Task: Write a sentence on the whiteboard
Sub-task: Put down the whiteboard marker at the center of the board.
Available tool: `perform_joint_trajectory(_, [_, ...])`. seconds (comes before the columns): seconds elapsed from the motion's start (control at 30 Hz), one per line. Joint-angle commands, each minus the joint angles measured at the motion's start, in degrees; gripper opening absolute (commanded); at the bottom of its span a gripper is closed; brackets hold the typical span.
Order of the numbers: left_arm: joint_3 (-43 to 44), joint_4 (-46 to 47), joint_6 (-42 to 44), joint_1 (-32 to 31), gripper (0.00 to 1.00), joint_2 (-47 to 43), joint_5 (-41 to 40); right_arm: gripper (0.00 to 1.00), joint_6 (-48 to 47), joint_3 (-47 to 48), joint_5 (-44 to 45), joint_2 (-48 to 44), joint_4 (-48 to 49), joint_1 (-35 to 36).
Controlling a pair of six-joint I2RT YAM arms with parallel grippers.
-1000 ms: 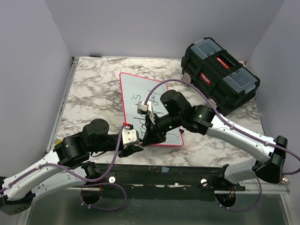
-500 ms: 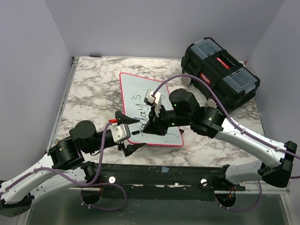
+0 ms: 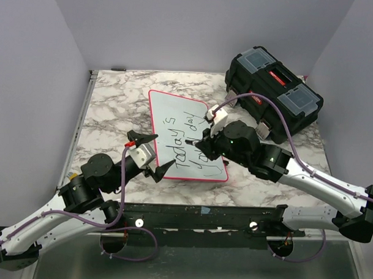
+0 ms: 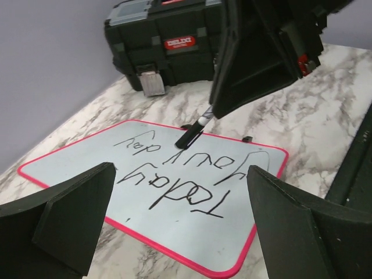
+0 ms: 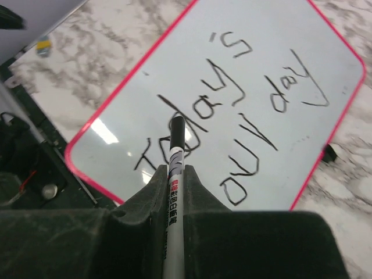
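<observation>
Left fingers (image 4: pixel 70 215) spread wide, holding nothing, near-left of whiteboard (image 3: pixel 169 105). Right fingers (image 5: pixel 197 192) pinching black marker (image 5: pixel 176 152), tip in the air above the sentence (image 4: pixel 174 174).

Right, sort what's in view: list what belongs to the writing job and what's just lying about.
Job: flat rectangular whiteboard with red-pink rim; black handwritten sentence on it; black marker pen, clamped in the right gripper.
Lying about: black plastic toolbox with red labels; open, empty left gripper; marbled tabletop.
</observation>
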Motion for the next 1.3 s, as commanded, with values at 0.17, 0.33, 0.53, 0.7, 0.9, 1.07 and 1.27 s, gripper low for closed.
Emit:
perform_joint_trajectory(0.17, [-1.13,4.17,-0.38,-0.08,0.98,-1.53,-12.4,0.01,10.0,-11.49,25.89,-6.3,2.16,-3.93])
perform_joint_trajectory(0.33, [-2.17,5.82,-0.78,-0.03,0.98,-3.22,-15.47,0.01,16.37,-18.96,20.78,-9.69,2.41,-16.58])
perform_joint_trajectory(0.53, [-2.44,5.7,-0.82,0.01,0.98,-3.19,-16.41,0.01,22.17,-26.76,14.39,-10.66,6.49,-27.13])
perform_joint_trajectory(0.7, [-2.65,5.6,-0.73,0.01,0.98,-3.19,-17.27,0.01,25.67,-30.8,12.92,-8.32,9.69,-31.29])
perform_joint_trajectory(0.9, [-3.09,5.9,-0.53,0.01,0.98,-3.19,-19.44,0.01,27.0,-35.68,4.31,-7.35,14.75,-39.27])
perform_joint_trajectory(1.07, [-3.57,6.88,-0.03,0.01,0.98,-2.88,-21.79,0.01,27.02,-36.89,3.84,-7.15,15.31,-40.93])
perform_joint_trajectory(1.27, [-3.74,7.43,0.23,0.01,0.98,-2.84,-23.72,0.11,27.21,-37.99,3.69,-8.19,15.08,-42.47])
